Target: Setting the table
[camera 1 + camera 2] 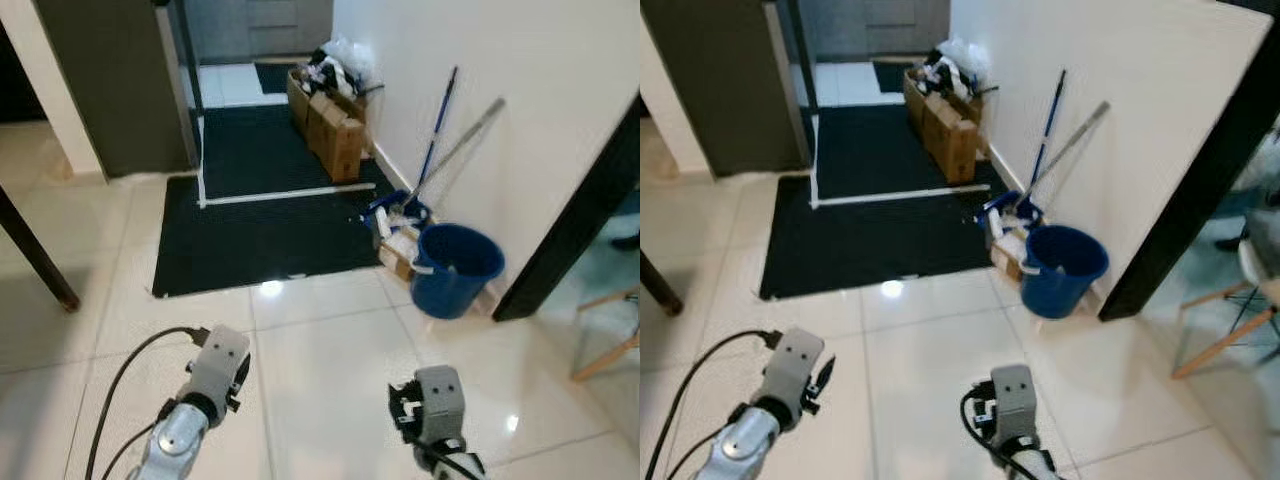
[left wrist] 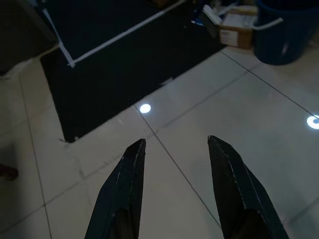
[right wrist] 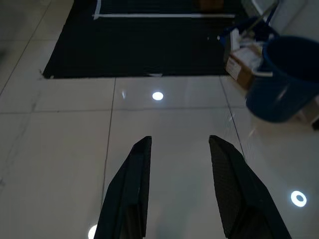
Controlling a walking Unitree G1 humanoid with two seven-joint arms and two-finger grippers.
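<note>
1. Table: a dark leg point(image 1: 40, 262) at the left edge of the head views is probably its leg; the top is out of frame, and no tableware can be seen.
2. Left gripper point(image 2: 177, 149): fingers apart, nothing between them, over pale tile point(image 1: 330, 350).
3. Right gripper point(image 3: 179, 147): fingers apart, nothing held.
4. Risk: walking forward could snag the black mat point(image 1: 260, 235) edge, mid-frame.
5. Risk: a rightward drift could knock the blue bucket point(image 1: 455, 268) or the mop handles point(image 1: 435, 135), right of centre.
</note>
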